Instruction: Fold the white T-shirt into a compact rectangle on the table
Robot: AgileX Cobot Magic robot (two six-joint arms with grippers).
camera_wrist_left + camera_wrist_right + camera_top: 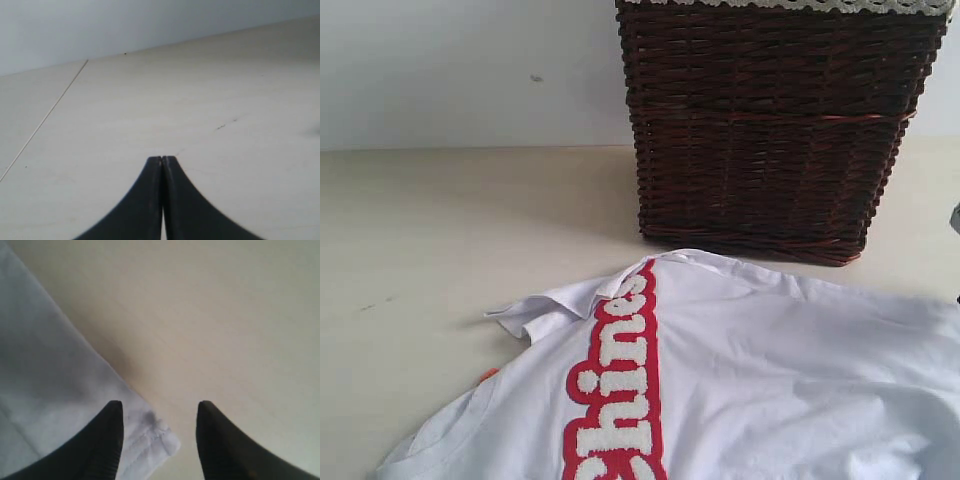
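White T-shirt (55,380) corner between parted right pincer (159,405), table (225,315) alongside

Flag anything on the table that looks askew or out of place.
The white T-shirt lies unfolded and crooked: in the exterior view a flap at its left edge is curled over itself, and an orange tag pokes out below. Nothing looks spilled or damaged.

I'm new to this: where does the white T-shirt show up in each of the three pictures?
Exterior view: white T-shirt spreads across the bottom, before the wicker basket.
Left wrist view: not in it.
Right wrist view: its hemmed corner lies by one fingertip of the right gripper.
Shared landmark: the beige table.
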